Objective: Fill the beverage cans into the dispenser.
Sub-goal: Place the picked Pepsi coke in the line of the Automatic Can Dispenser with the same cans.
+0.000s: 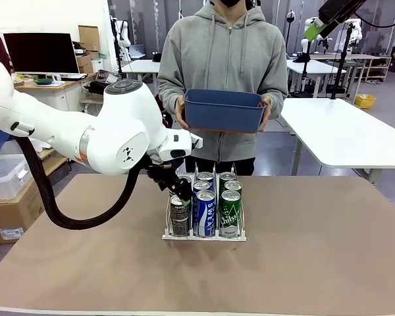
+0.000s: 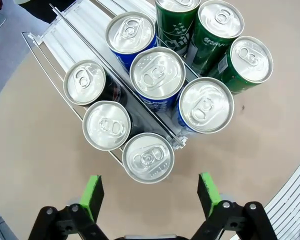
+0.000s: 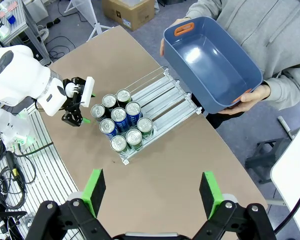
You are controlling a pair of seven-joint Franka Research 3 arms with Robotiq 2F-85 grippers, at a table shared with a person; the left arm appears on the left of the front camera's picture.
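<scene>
Nine cans (image 2: pixel 157 76) stand in the dispenser (image 3: pixel 165 102), centre of the frame. Both the left gripper (image 2: pixel 149 196) and the right gripper (image 3: pixel 152 191) gape wide, empty. The cans look rigid, smooth and probably slippery; grasp one across its body, below the rim.

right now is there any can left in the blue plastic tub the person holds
No, the blue rectangular plastic tub is empty inside, showing only its bare bottom.
</scene>
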